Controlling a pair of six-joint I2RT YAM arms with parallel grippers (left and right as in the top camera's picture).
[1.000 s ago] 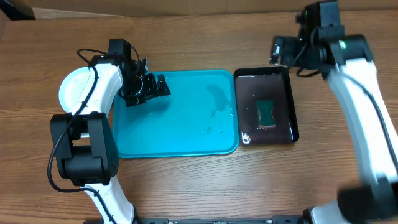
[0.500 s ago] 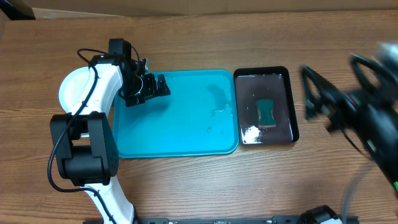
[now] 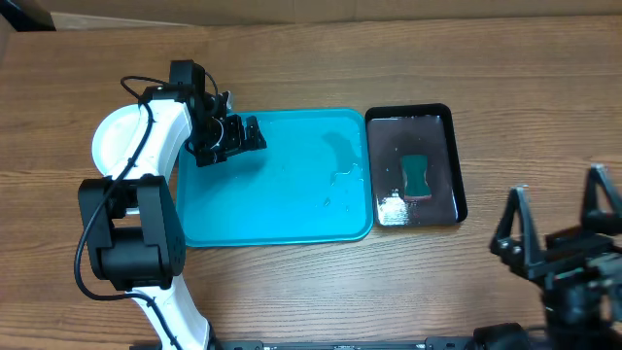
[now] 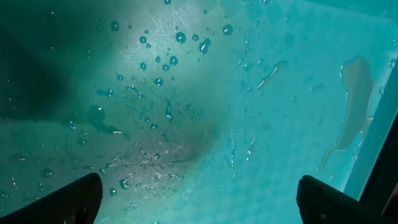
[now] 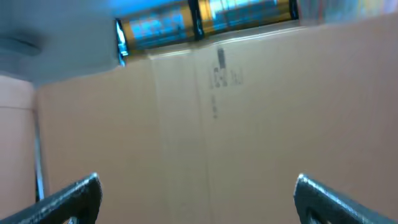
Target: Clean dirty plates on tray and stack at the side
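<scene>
Left gripper [image 3: 251,135], fingers spread, hovers over the wet tray [image 3: 292,209] near its far-left corner; the white plate [image 3: 110,141] lies just outside the tray's left rim. Right gripper [image 3: 554,219], also spread, hangs well apart

Wooden table, cardboard backdrop.
A brown wood-grain table [image 3: 292,292] fills the overhead view, evenly lit, with a pale cardboard edge [image 3: 340,8] along the top of the frame. In the right wrist view a blurred tan cardboard panel [image 5: 249,124] spans the frame, with a blue-and-gold band [image 5: 161,28] across the top.
</scene>
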